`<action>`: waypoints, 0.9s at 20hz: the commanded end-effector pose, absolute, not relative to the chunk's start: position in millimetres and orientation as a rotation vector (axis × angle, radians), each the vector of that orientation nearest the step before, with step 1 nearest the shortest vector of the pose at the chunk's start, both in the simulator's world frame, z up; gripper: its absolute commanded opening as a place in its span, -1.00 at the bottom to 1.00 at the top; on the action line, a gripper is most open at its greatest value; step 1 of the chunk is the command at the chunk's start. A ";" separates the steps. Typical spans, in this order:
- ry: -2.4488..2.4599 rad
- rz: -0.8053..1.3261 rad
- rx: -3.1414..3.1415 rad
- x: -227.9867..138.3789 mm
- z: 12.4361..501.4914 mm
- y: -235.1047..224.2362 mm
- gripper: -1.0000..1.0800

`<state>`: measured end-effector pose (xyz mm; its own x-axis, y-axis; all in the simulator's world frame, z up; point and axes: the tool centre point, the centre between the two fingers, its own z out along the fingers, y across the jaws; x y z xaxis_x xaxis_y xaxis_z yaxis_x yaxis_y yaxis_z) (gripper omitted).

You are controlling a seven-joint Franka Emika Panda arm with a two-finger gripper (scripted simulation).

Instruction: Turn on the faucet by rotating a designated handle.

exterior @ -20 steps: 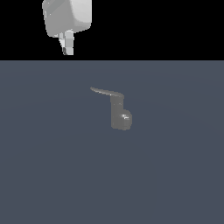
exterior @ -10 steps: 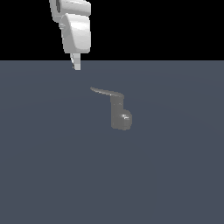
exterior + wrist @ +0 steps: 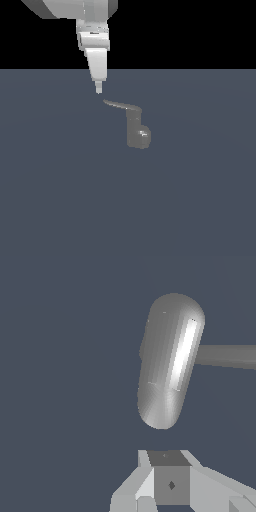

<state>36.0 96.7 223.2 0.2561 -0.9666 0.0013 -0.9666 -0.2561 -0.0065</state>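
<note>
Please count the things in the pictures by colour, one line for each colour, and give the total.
Grey: 2, the faucet and its handle
White: 1, the arm, with its gripper
Dark blue-grey: 1, the floor
Total: 4

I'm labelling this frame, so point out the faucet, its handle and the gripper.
faucet (image 3: 136, 131): exterior view, on its upright column.
handle (image 3: 121, 105): exterior view, midway along the lever.
gripper (image 3: 99, 90): exterior view, at the fingertips.

The dark grey-blue floor (image 3: 60, 200) is flat and plain; only the faucet (image 3: 137, 132) stands directly on it.
</note>
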 end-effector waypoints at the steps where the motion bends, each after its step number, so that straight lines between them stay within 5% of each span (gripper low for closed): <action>1: 1.988 -0.008 -2.430 49.4 211.3 90.5 -1.00; 18: 2.233 -0.001 -2.211 93.2 171.4 61.5 -1.00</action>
<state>92.1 61.9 171.6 -0.0053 -1.0000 0.0012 -1.0000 0.0053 0.0010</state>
